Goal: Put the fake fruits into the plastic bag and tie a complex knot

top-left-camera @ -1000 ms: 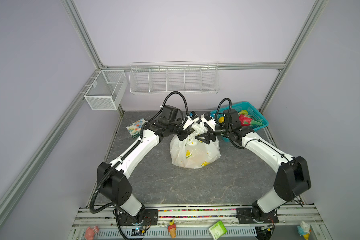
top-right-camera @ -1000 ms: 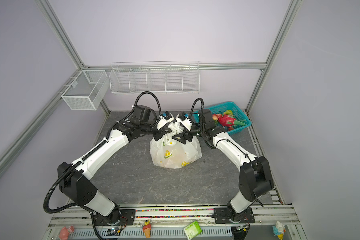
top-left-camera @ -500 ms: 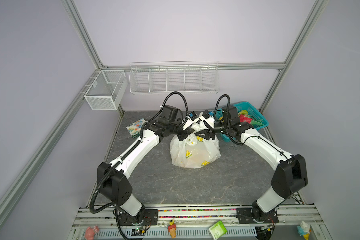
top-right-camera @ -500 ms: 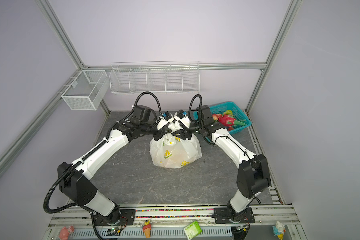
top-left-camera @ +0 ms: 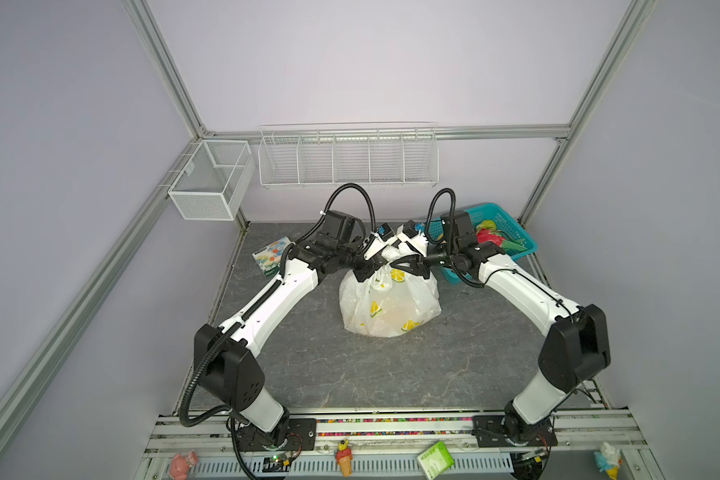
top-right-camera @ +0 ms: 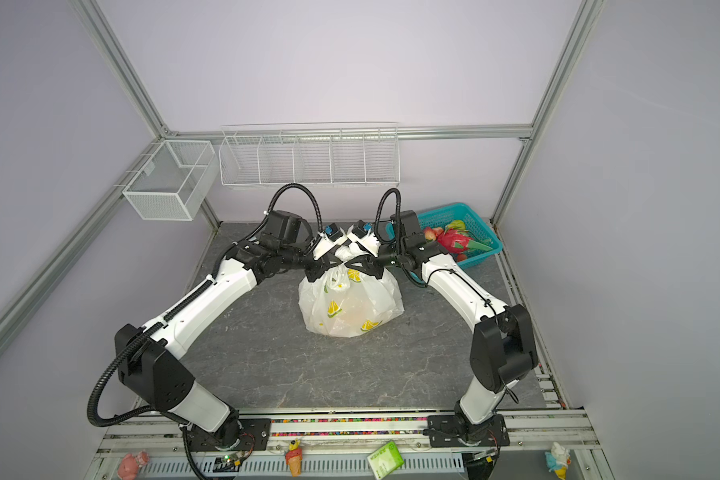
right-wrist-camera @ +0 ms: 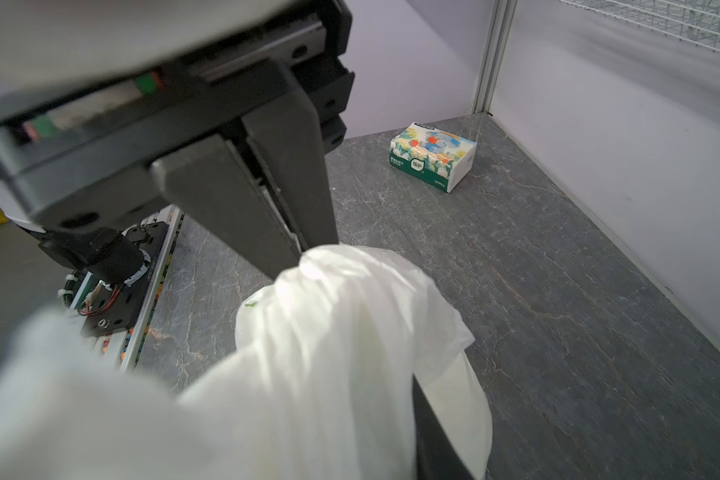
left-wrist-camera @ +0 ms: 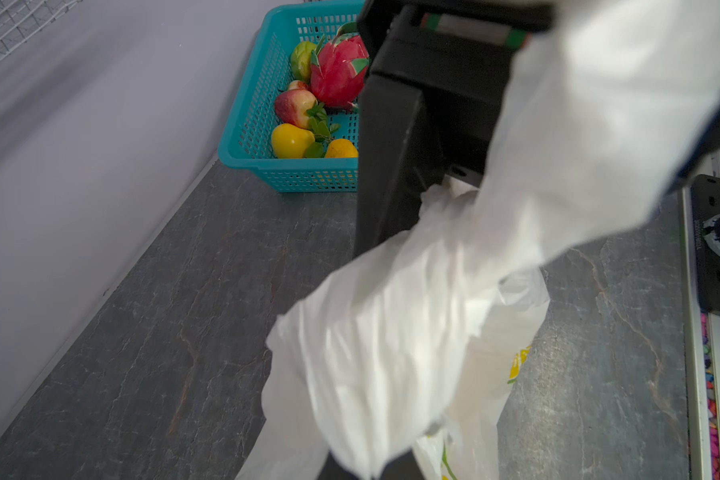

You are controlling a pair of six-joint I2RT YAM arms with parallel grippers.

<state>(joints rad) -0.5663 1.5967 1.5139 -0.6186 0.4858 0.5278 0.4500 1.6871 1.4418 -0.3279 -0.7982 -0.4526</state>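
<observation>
Where the two arms meet above the desk (top-left-camera: pixel 350 374), we enter the following.

- **Plastic bag** (top-left-camera: pixel 391 307): stands mid-desk and bulges, with an orange shape showing dimly through its wall. Its handles are gathered up between the tools.
- **Left tool** (right-wrist-camera: pixel 306 247): jaws together, clamped on a bunch of handle film.
- **Right tool** (top-left-camera: pixel 408 264): set just opposite, with film draped over it. We cannot tell whether it pinches the other handle.
- **Fake fruits** (left-wrist-camera: pixel 337 70): several lie in the teal basket (left-wrist-camera: pixel 246 124), near the bag but apart from it.
- **Step in hand**, as we judge it: tying. We can make out no finished knot.
- **Next move**: it calls for a firm hold on both handles, then crossing one over the other without toppling the light bag.
</observation>
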